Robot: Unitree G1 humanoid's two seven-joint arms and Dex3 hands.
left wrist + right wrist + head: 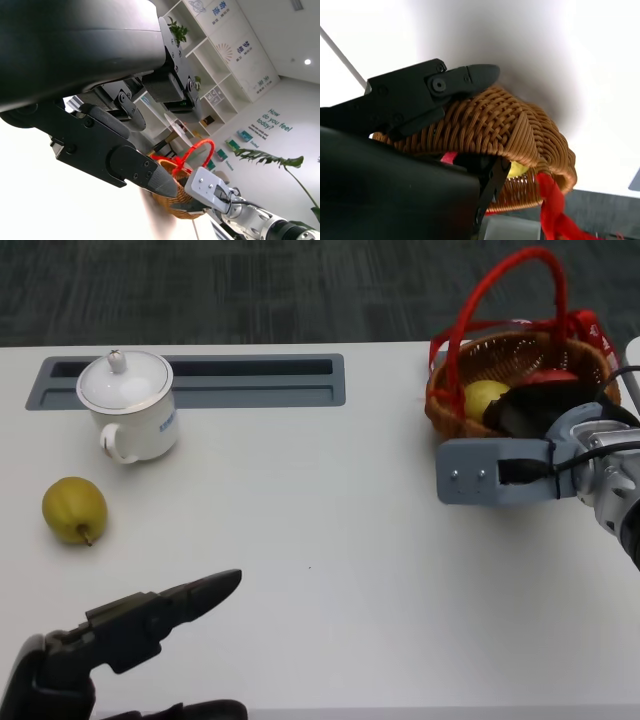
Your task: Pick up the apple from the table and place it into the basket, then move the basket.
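Hovering high over the front left corner of the white table (330, 540), the left hand (130, 640) holds nothing, its black fingers (205, 595) stretched out and apart, pointing toward the middle of the tabletop. Just beyond it, near the left edge, a yellow-green pear (73, 509) lies on its side with its stem toward the front edge. Behind the pear, toward the back left, a white lidded mug (128, 405) with blue print stands upright, its handle turned toward the front left; it sits right in front of a grey recessed slot (250, 382) that runs along the back edge. Far across the bare surface, at the back right corner, stands the woven wicker basket (455, 415) with its red handle (500, 290) arching upright over it. Inside the basket the red apple (545, 377) shows beside a yellow fruit (483, 396), both partly hidden. The right hand (530, 410) reaches into the basket from the right edge: in the right wrist view one finger (470, 77) lies against the outside of the wicker wall while other fingers sit inside the rim, so the open hand has the basket wall between them. A grey bracket (490, 472) on the right wrist hangs just in front of the basket.
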